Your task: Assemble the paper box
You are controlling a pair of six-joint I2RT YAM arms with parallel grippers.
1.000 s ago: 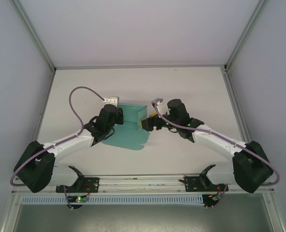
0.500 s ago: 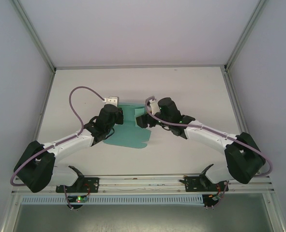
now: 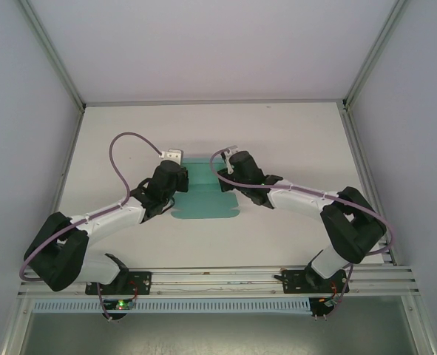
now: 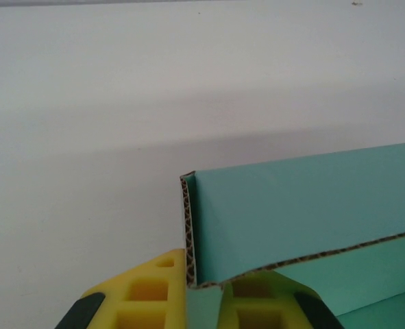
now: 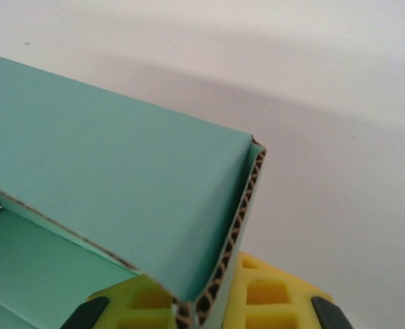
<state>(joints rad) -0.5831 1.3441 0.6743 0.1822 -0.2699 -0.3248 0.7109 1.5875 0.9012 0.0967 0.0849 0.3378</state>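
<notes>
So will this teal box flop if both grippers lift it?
Probably fairly stiff: the paper box shows a corrugated edge and its raised wall stands straight. Likely light, being thin card, but may hinge at its folds.

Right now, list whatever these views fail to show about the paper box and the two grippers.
1. Top external: the ends of the paper box sit under the wrists; its creases and tabs are too small.
2. Left wrist: the left gripper is cut off by the bottom edge, the box by the right edge.
3. Right wrist: the right gripper is cut off by the bottom edge, the box by the left edge.
</notes>
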